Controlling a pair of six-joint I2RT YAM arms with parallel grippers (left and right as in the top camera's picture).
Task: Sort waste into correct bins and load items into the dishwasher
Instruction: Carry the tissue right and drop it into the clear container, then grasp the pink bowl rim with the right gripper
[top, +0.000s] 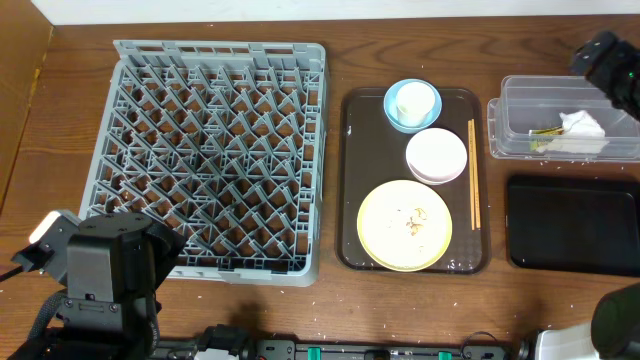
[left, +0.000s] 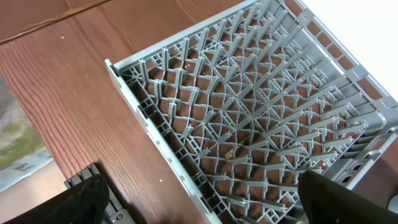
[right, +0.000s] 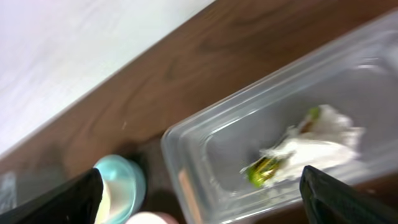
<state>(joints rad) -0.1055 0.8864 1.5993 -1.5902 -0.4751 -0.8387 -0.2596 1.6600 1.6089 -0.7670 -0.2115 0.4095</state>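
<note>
Lower centre, the plate (top: 404, 225) looked slick, breakable, best gripped at its rim; left claw (left: 205, 199) and right claw (right: 202, 196) gaped empty.

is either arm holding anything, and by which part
Nothing is held. Both are open: the left gripper over the dish rack, the right gripper over the clear tub, where the napkin lies loose.
</note>
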